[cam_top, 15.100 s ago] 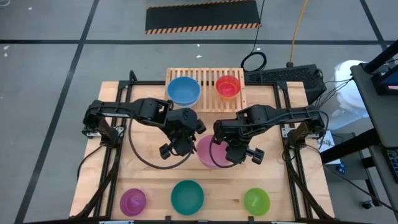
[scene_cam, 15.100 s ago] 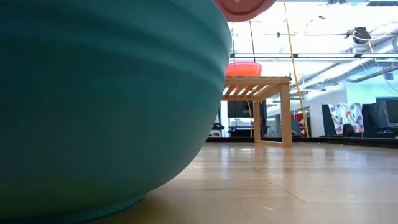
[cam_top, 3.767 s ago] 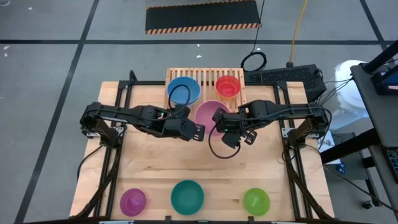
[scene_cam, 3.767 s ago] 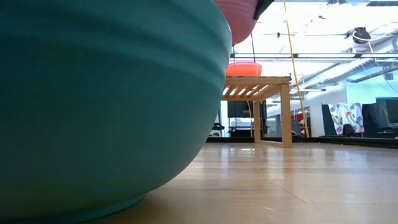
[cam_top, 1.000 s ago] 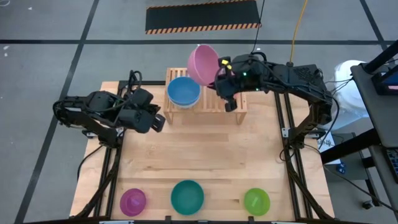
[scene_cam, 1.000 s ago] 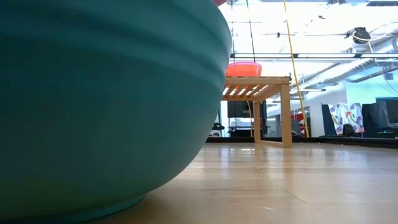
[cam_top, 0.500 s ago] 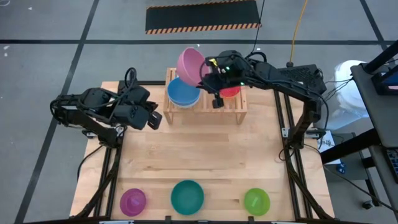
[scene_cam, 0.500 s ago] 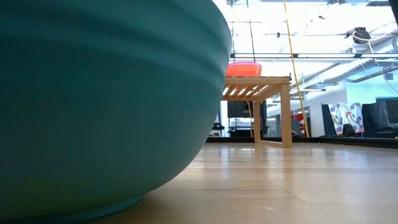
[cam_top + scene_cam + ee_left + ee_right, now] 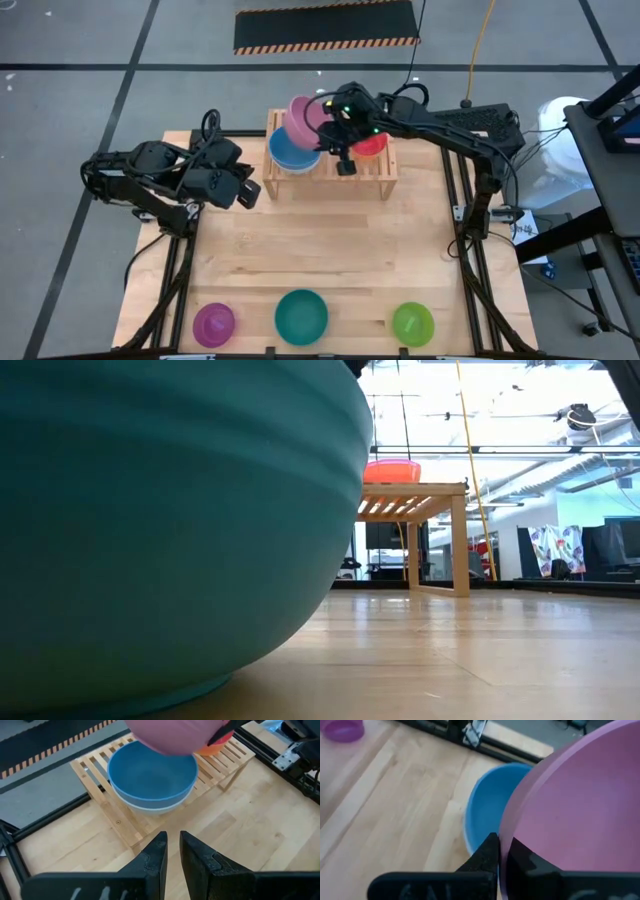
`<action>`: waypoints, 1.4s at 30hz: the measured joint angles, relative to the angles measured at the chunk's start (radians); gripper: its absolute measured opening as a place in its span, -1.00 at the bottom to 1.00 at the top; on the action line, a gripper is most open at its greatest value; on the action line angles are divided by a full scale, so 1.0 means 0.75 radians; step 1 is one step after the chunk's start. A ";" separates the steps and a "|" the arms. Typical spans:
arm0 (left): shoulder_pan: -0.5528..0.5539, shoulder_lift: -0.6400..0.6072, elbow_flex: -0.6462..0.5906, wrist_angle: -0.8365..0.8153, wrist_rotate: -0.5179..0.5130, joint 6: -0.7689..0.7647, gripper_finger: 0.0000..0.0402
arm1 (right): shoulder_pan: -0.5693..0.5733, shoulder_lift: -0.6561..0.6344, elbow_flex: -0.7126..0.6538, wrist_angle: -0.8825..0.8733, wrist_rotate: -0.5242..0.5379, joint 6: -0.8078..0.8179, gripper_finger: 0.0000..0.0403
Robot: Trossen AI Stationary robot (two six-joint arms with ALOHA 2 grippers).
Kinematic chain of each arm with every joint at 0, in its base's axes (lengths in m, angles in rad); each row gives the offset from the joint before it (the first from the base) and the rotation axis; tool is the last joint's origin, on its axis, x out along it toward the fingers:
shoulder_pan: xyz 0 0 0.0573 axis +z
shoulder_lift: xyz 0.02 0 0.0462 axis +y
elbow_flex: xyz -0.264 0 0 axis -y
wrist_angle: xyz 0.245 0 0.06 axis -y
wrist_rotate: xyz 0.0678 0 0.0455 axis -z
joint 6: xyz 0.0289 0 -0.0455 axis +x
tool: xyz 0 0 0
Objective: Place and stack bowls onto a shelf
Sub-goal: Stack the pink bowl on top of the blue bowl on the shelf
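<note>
Gripping the rim of the pink bowl (image 9: 303, 118), the right gripper (image 9: 335, 125) is holding it tilted in the air above the slatted wooden shelf (image 9: 372, 171), partly over the blue bowl (image 9: 291, 155). In the right wrist view its fingers are pinching the pink rim between them, with the blue bowl showing just beyond. The blue bowl is sitting upright on the left part of the shelf, and a red bowl (image 9: 373, 146) is sitting on the right part, mostly covered from above by the right arm. In the low view the red bowl is showing on the shelf top.

The left gripper (image 9: 243, 190) is hanging over the left side of the worktop (image 9: 320, 250), close to the shelf's left front corner, with its fingers nearly together, only a narrow gap between them, and nothing held; its wrist camera is looking toward the blue bowl and the pink one above it.

Along the near edge of the worktop three more bowls are standing in a row, well apart from each other: a purple bowl (image 9: 214, 322), a larger teal bowl (image 9: 301, 314) and a green bowl (image 9: 412, 322). The teal bowl is filling most of the low view.
</note>
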 joint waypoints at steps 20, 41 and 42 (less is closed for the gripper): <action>0.000 0.000 0.000 0.000 0.001 0.023 -0.72 | 0.010 0.000 -0.117 -0.073 0.002 -0.191 -1.00; 0.000 0.000 0.000 0.000 0.001 0.015 -0.72 | 0.011 -0.002 -0.259 0.162 0.003 -0.179 -0.92; 0.000 0.000 0.000 0.000 0.001 0.015 -0.72 | 0.011 -0.003 -0.259 0.165 0.004 -0.177 -0.90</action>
